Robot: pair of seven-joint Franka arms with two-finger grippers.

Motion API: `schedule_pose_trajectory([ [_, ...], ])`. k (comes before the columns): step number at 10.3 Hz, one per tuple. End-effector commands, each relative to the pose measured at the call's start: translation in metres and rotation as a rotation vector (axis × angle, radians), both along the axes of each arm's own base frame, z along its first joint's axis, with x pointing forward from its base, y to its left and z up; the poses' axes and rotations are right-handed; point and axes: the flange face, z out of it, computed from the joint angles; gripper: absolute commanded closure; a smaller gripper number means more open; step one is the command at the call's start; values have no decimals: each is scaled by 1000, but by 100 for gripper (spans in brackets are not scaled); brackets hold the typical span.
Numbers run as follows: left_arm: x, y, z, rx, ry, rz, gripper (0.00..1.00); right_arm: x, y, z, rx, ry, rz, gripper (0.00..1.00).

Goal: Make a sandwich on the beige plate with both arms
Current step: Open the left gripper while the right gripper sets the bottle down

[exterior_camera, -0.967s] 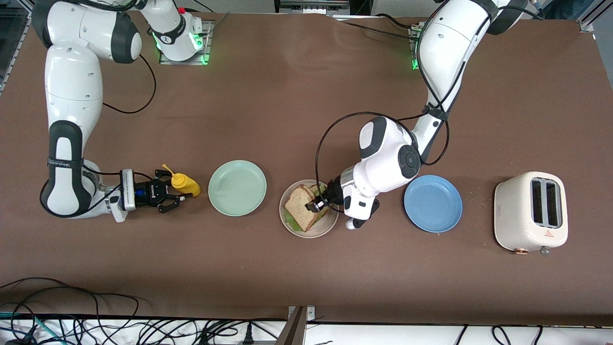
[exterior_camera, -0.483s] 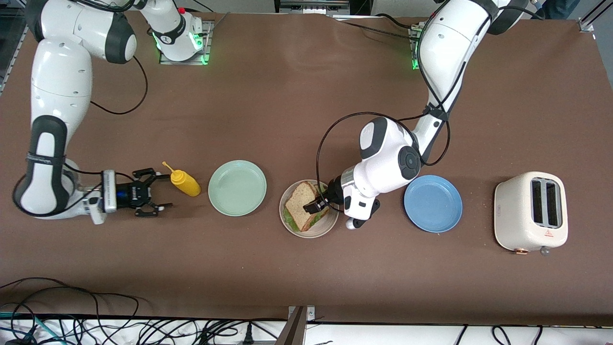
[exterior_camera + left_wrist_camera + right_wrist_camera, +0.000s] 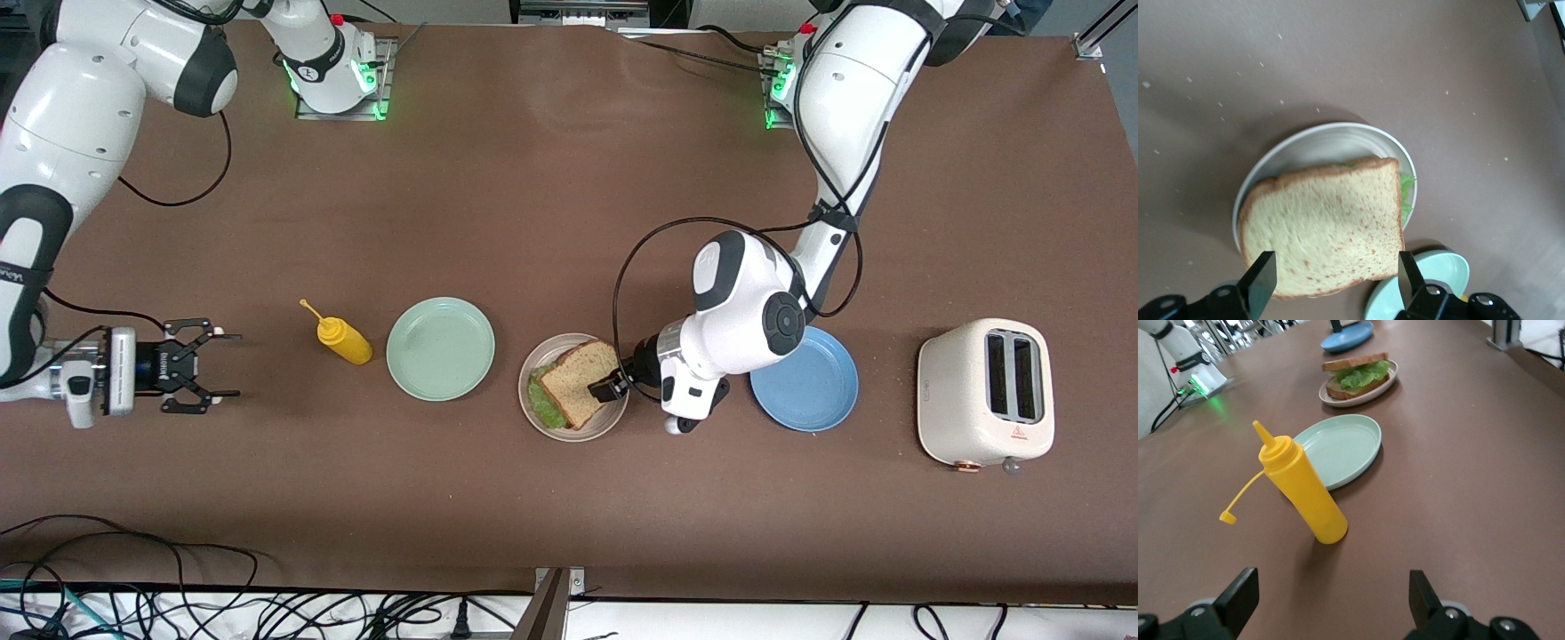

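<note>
Left gripper (image 3: 612,388) is open over my sandwich (image 3: 578,382); right gripper (image 3: 200,364) draws back, open. Bread is soft; I'd pinch its crust edges.

The brown tabletop (image 3: 551,222) holds a row of things. A yellow squeeze bottle (image 3: 342,340) stands toward the right arm's end. Beside it lies a mint-green plate (image 3: 440,348), then the beige plate (image 3: 533,373) with the sandwich (image 3: 578,385) on it, then a blue plate (image 3: 813,387). A cream toaster (image 3: 985,393) sits toward the left arm's end.

Glossy white arms (image 3: 836,98), black joints
</note>
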Motion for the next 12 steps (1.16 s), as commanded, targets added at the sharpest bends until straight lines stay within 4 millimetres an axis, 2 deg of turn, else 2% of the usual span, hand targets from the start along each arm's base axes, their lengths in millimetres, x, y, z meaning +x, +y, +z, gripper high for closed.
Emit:
schedule_pose_trajectory([
  [1, 2, 16, 2, 42, 11, -35, 17, 7, 18, 68, -158, 123, -99, 0],
  [3, 6, 32, 13, 102, 10, -88, 17, 9, 46, 119, -269, 234, -225, 0],
  [4, 5, 35, 32, 134, -6, -116, 12, 8, 61, 140, -329, 269, -269, 0],
  [6, 6, 71, 90, 222, -18, -161, 5, 4, 120, 185, -489, 290, -316, 0],
  [7, 6, 97, 121, 260, -22, -169, 0, -4, 132, 206, -575, 328, -374, 0],
  [8, 4, 118, 150, 277, -27, -178, 0, -9, 155, 223, -621, 340, -401, 0],
  [10, -2, 169, 200, 315, -41, -218, 0, -26, 184, 248, -754, 337, -490, 0],
  [12, -17, 209, 240, 441, -61, -322, 0, -43, 201, 249, -867, 377, -571, 0],
])
